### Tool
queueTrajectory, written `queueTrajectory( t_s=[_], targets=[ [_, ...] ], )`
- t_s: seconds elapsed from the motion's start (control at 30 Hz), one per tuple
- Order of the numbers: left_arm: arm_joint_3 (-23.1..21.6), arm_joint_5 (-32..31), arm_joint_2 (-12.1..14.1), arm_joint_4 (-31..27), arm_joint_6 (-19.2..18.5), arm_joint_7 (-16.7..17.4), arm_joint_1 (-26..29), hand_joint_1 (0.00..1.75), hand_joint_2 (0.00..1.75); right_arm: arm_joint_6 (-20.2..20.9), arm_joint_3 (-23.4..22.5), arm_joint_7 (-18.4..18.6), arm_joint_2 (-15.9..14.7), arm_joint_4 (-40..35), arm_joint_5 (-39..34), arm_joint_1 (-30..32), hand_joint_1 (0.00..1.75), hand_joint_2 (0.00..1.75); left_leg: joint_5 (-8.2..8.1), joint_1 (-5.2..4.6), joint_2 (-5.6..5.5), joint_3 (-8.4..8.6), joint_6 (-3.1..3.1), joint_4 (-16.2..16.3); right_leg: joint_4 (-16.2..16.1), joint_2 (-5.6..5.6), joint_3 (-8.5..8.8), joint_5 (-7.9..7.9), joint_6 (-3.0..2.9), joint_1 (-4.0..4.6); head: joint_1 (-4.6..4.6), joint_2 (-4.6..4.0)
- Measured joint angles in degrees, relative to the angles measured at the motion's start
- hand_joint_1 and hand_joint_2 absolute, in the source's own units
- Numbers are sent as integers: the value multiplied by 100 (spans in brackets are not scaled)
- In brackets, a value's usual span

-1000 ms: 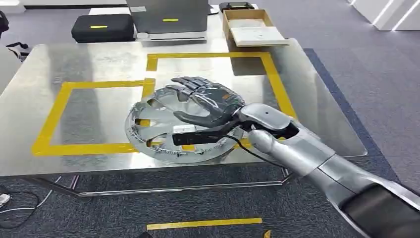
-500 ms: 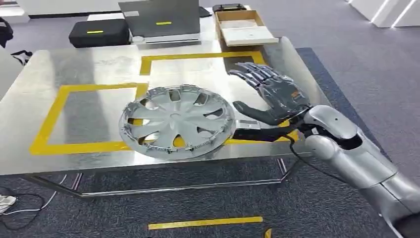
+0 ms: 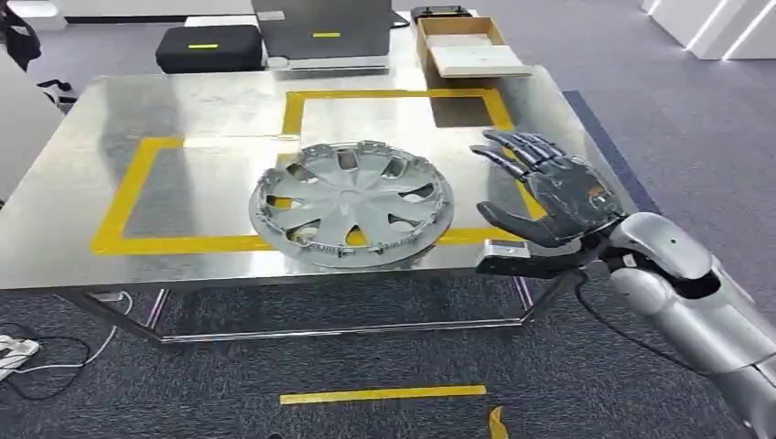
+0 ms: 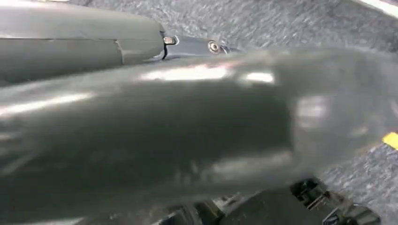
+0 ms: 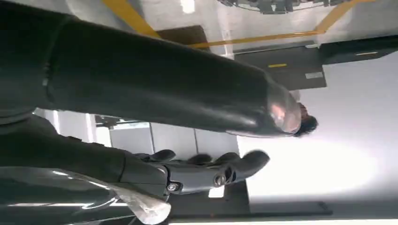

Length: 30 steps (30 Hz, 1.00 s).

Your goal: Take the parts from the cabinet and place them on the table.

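A silver hubcap [image 3: 352,203] lies flat on the steel table [image 3: 201,110], across the front line of yellow tape [image 3: 174,244]. My right hand [image 3: 549,197] hovers to its right near the table's right front corner, fingers spread, holding nothing and clear of the hubcap. In the right wrist view the thick thumb [image 5: 164,79] and the dark fingers [image 5: 206,173] stand apart, with the hubcap's rim [image 5: 277,3] far beyond them. My left hand [image 4: 141,140] is a blurred grey mass over carpet, and its fingers cannot be made out.
Behind the table stand a black case [image 3: 209,48], a grey case [image 3: 320,32] and a cardboard box [image 3: 471,50]. A yellow tape strip [image 3: 382,394] marks the carpet in front. Cables [image 3: 27,357] lie on the floor at the left.
My right hand has come off the hubcap and swung right and back toward me, staying spread. The hubcap stays on the table. The camera has shifted a little.
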Motion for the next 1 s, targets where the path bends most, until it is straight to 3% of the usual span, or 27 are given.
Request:
queueTrajectory(
  t_s=[0.03,0.07,0.1,0.13,0.2,0.23,0.27,0.3,0.4,0.43,0.47,0.53,0.57,0.6,0.63,0.67,0.73,0.77,0.8,0.83,0.9,0.93,0.97,1.0],
  targets=[
    [0,0,-13,0,7,0,3,0,0,2,-11,11,-15,-20,17,22,0,0,58,-6,2,-73,-1,1,467,-1,-96,-322,14,0,0,0],
    [0,-4,-15,0,18,2,4,0,0,15,-17,11,-33,-33,50,42,0,0,113,-7,11,-150,0,3,871,-1,-167,-506,30,0,-4,0],
    [0,-18,-18,0,17,9,3,0,0,33,-20,22,-52,-33,70,63,0,0,171,-7,16,-230,-4,10,1133,-1,-163,-509,39,0,0,0],
    [0,-17,-18,0,22,9,2,0,0,48,-22,26,-68,-37,88,92,0,0,231,-4,17,-311,-12,12,1129,-2,-31,-354,48,-5,-2,0],
    [0,-11,-24,0,46,-15,2,0,0,59,-41,35,-113,-59,87,116,0,0,330,7,18,-445,-46,29,545,-4,484,14,59,-16,-2,0],
    [2,-7,-26,0,52,-15,-1,0,0,59,-61,42,-127,-72,90,120,0,0,372,10,15,-490,-72,47,60,-5,848,72,65,-29,2,0],
    [2,-9,-24,0,55,-13,-5,0,0,50,-87,44,-138,-87,103,121,0,0,400,-31,10,-544,-107,88,-443,-3,1248,-36,70,-33,8,0],
    [0,-11,-33,0,61,-13,-5,0,0,37,-122,44,-138,-109,114,141,0,0,436,-30,10,-586,-140,125,-760,19,1443,-151,30,-16,2,0],
    [0,-11,-29,0,90,-9,0,0,0,-2,-138,57,-138,-111,162,264,0,0,591,-33,2,-662,-215,132,-716,25,1322,-124,-74,-2,9,0],
    [0,-11,-26,0,92,-9,6,0,0,-4,-138,57,-138,-111,164,278,0,0,529,-14,-1,-690,-254,158,-725,5,1254,-74,-131,-36,9,0],
    [0,-11,-26,0,94,-7,9,0,0,-4,-140,57,-138,-111,168,278,0,0,265,-1,-1,-754,-298,299,-711,-6,1224,-17,-174,-32,-4,0],
    [0,-7,-26,0,96,9,6,0,0,-13,-166,59,-138,-124,173,276,0,0,-439,5,-1,-928,-338,1078,-705,-16,1101,90,-242,-15,0,0],
    [0,-2,-26,0,98,9,2,0,0,-15,-175,61,-138,-124,173,279,0,0,-666,5,-1,-1002,-341,1515,-696,-20,1028,144,-253,-1,2,0],
    [0,2,-24,0,98,11,1,0,0,-17,-181,61,-138,-127,173,285,0,0,-720,4,-1,-1013,-332,1797,-684,-21,952,195,-261,15,2,0],
    [0,2,-24,0,98,11,-2,0,0,-17,-186,61,-138,-127,173,289,0,0,-616,3,-2,-944,-313,1858,-662,-22,858,247,-265,31,0,0],
    [0,2,-24,0,98,9,-7,0,0,-17,-197,61,-138,-129,173,291,0,0,-421,-2,-2,-785,-278,1722,-637,-21,762,298,-268,52,2,0],
    [2,2,-22,0,98,9,-18,0,0,-22,-245,61,-138,-153,173,290,0,0,-125,-31,-5,-192,-163,919,-597,-14,615,388,-269,87,4,0],
    [0,2,-13,0,98,11,-28,0,0,-24,-269,61,-138,-177,173,291,0,0,-209,-61,-6,112,-91,473,-591,-19,578,422,-263,85,4,0],
    [0,2,-13,0,101,11,-39,0,0,-31,-280,61,-142,-184,173,282,0,0,-280,-70,-7,293,-58,129,-582,-21,544,457,-231,117,11,0],
    [0,2,-18,0,101,11,-53,0,0,-33,-282,61,-146,-190,173,282,0,0,-292,-85,-6,292,-70,68,-596,-30,516,520,-198,95,6,0],
    [0,46,-15,0,103,9,-52,0,0,-31,-282,61,-151,-192,173,301,0,0,-211,-121,-5,224,-34,19,-621,-40,458,636,-107,61,4,0],
    [7,94,-20,2,92,9,-46,0,0,-22,-284,61,-155,-188,173,319,0,0,-120,-66,10,194,-15,-71,-605,-33,397,608,-79,64,6,0],
    [24,168,-18,2,66,0,-49,0,0,-4,-282,52,-155,-177,175,323,0,0,-48,-68,23,129,0,-75,-525,-16,339,409,-55,55,15,0],
    [46,239,-18,2,37,-31,-60,0,0,20,-273,-2,-138,-133,201,289,0,0,6,-68,22,53,48,-72,-257,-12,222,64,-36,58,35,0]
  ],
)
